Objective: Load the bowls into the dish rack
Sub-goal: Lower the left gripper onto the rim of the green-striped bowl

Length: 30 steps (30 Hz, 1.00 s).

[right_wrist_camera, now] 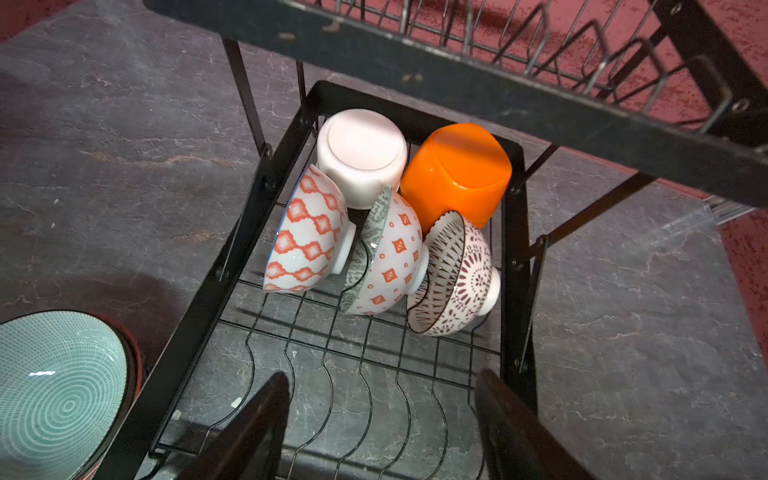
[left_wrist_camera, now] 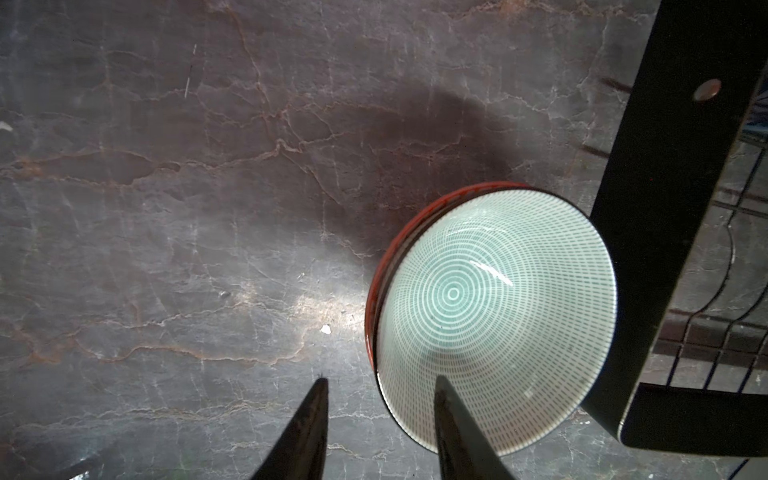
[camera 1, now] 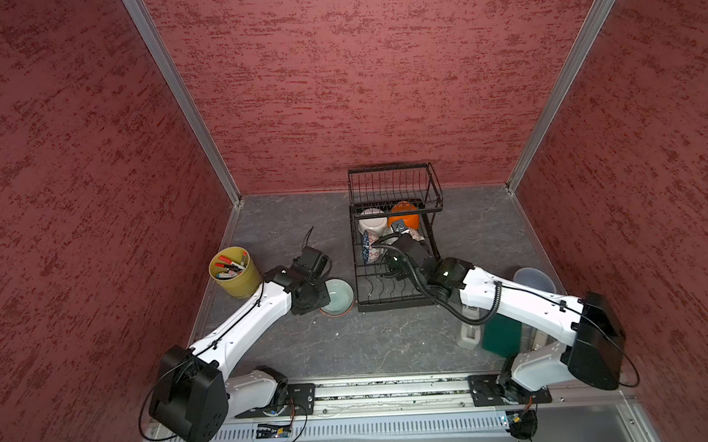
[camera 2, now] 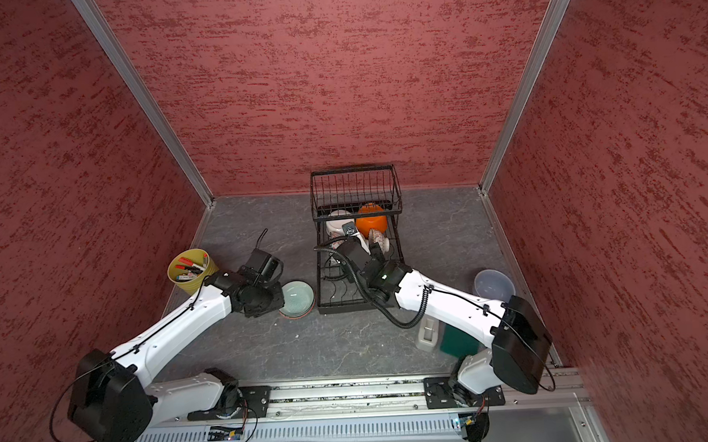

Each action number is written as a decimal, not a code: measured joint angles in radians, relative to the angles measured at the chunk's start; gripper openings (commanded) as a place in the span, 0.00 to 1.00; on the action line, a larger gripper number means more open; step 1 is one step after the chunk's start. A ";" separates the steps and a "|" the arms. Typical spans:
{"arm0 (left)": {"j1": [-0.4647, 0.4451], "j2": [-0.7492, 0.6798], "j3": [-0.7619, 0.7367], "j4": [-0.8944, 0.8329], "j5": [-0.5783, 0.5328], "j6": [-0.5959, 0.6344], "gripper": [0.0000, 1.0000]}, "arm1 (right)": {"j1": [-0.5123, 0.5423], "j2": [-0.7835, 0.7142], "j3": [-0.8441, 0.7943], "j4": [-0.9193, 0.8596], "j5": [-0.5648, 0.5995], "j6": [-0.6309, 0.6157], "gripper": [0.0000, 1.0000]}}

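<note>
A: Where is the green bowl (camera 1: 339,294) found?
B: Lower centre of a top view, on the table (camera 1: 371,346) just left of the rack (camera 1: 398,305), nested in a red-rimmed bowl (left_wrist_camera: 388,249); ringed inside. Its rim is straddled by the left end effector (left_wrist_camera: 380,386), parted, nothing clamped.
A: The right end effector (right_wrist_camera: 382,415)?
B: Seen open, empty, over the rack; farther off.

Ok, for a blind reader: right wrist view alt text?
The dish rack holds five: white bowl and orange bowl upside down, three patterned bowls on edge. The right gripper hovers open above its wires; a green bowl sits outside.
</note>
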 measured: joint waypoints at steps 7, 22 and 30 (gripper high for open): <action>0.000 0.035 0.000 0.010 0.000 0.006 0.32 | -0.001 0.000 -0.003 0.010 0.000 0.000 0.72; -0.007 0.092 0.015 0.027 0.002 0.025 0.21 | -0.008 0.000 -0.021 0.031 -0.005 0.000 0.72; -0.007 0.106 0.015 0.026 0.001 0.037 0.16 | -0.011 0.000 -0.021 0.032 -0.007 -0.001 0.72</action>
